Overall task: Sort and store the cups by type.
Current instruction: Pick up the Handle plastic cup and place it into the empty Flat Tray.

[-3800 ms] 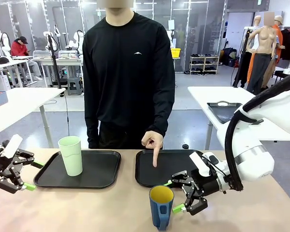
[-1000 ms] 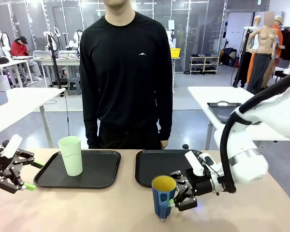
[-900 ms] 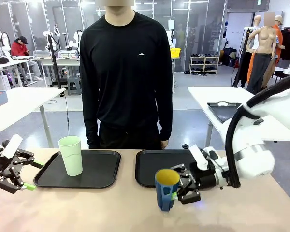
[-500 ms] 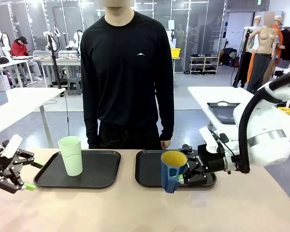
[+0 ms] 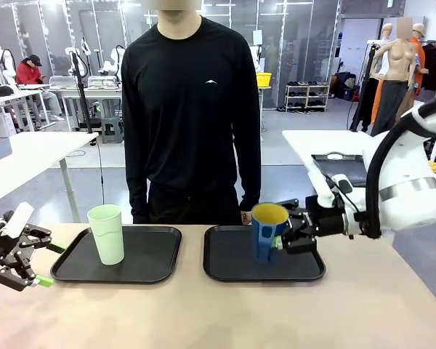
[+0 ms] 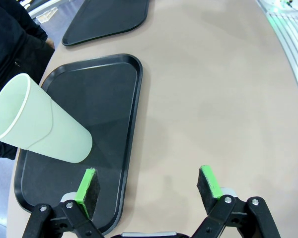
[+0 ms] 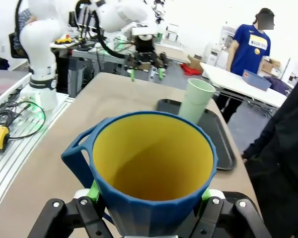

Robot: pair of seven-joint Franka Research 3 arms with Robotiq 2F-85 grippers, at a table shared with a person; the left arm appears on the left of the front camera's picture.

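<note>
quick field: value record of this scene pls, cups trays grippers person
mug: dark blue mug, yellow inside, held upright above the right tray
tumbler: mint-green tumbler standing upright on the left tray
right gripper: right gripper, jaws shut on the mug's sides
left gripper: left gripper, jaws open, holding nothing, near the left tray's edge
person: standing at the far side of the table, arms down
</note>
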